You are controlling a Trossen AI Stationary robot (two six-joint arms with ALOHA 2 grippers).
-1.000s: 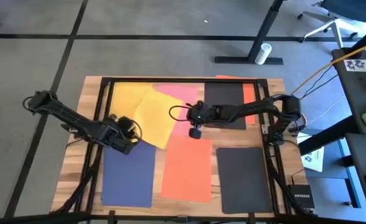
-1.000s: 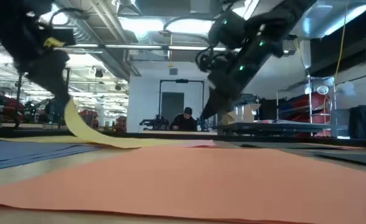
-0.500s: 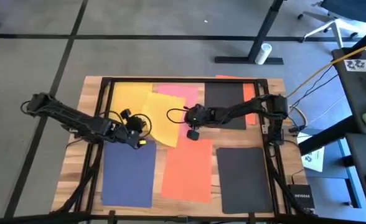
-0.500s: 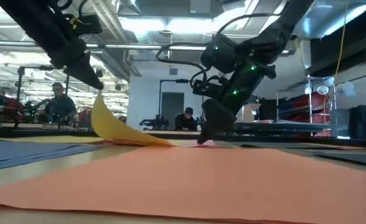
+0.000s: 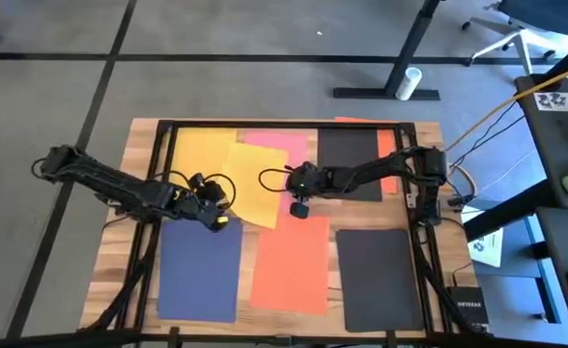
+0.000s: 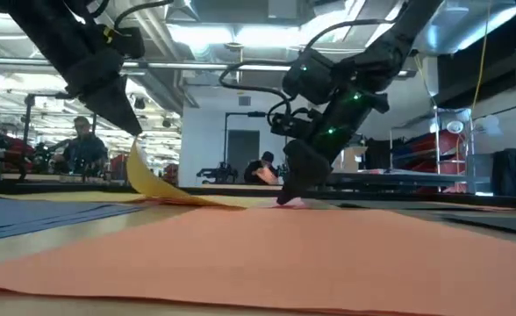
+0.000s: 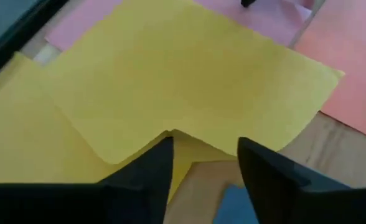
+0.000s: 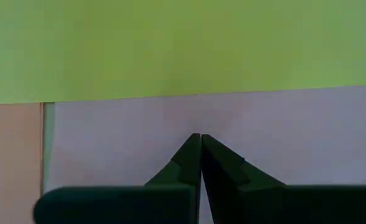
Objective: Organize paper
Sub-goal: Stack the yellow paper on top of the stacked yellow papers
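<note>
A tilted yellow sheet [image 5: 253, 184] lies partly over a second yellow sheet [image 5: 197, 153] and a pink sheet [image 5: 284, 145]. Its near left corner [image 6: 135, 156] curls up off the table at my left gripper [image 5: 213, 205]. In the left wrist view that gripper's fingers [image 7: 158, 165] stand apart, with the corner [image 7: 195, 148] between them. My right gripper [image 5: 300, 205] is shut and points down onto the pink sheet [image 8: 139, 121], just beside the yellow sheet's edge [image 8: 170, 56]. My left gripper has the yellow sheet's raised corner [image 7: 173, 134] lying against its fingertips, which stand apart and come slanting down from the table's left. The rest of the sheet lies flat on the other sheets. My right gripper presses its shut fingertips [image 8: 198, 146] down on the pink sheet [image 8: 170, 124] from above, near that sheet's near edge. The sheet lies flat on the table.
Near the table's front lie a navy blue sheet [image 5: 199, 269], an orange sheet [image 5: 292, 261] and a black sheet [image 5: 379, 278]. At the far side lie another black sheet [image 5: 347, 155] and an orange one [image 5: 387, 153]. A dark frame [image 5: 265, 123] runs round the table.
My left gripper has gone toward the table's right edge with the yellow sheet's corner raised. The sheet has slid and turned a little over the pink one, and its corner has since sunk slightly. My right gripper has come down onto the pink sheet and stayed there.
</note>
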